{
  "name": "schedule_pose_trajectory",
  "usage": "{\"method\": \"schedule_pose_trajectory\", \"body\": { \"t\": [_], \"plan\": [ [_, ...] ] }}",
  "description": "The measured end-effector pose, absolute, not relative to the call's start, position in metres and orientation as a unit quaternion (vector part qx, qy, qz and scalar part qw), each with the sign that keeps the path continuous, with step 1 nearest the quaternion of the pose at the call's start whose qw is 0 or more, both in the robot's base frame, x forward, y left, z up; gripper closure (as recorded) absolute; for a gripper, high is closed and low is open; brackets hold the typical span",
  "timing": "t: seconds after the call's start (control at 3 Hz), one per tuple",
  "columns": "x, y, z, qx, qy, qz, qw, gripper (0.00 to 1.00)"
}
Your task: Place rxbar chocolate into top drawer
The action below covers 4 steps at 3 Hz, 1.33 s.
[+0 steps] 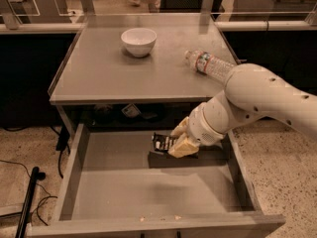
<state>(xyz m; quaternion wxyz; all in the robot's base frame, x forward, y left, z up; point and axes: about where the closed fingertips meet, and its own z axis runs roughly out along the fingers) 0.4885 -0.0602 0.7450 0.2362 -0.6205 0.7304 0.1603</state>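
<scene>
- top drawer: grey metal, pulled out toward the camera, flat front panel nearest. Low side walls left and right. A few pale specks on the tray floor just behind the front panel.
- black pole: slanted on the speckled floor to the left of the drawer, with thin cables close by.
- gripper: cream-coloured, inside the drawer's outline over its rear half, right of centre and lower than the tabletop edge. Fingers clamped on the rxbar chocolate.
- rxbar chocolate: dark wrapper with white lettering, jutting left from the fingers, roughly level. A dark shadow lies directly beneath it on the drawer floor. Contact with that floor cannot be told.
- arm: white and thick, entering from the right edge and bending down past the table's front right corner to the gripper.
- tabletop: flat grey surface above and behind the drawer.
- water bottle: clear plastic, lying on its side near the tabletop's right edge, its lower end hidden behind the arm.
- bowl: white, upright, toward the back of the tabletop, well apart from the bottle.
</scene>
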Motion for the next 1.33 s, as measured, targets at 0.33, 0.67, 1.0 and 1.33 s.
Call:
{"method": "schedule_pose_trajectory", "body": {
  "t": [0.33, 0.67, 1.0, 1.33],
  "plan": [
    [0.486, -0.051, 0.714, -0.632, 0.708, 0.166, 0.265, 1.00],
    [0.486, -0.051, 0.714, -0.633, 0.708, 0.166, 0.266, 1.00],
    [0.485, -0.047, 0.708, -0.635, 0.707, 0.171, 0.259, 1.00],
    [0.482, -0.040, 0.683, -0.641, 0.703, 0.185, 0.248, 1.00]
  ]
}}
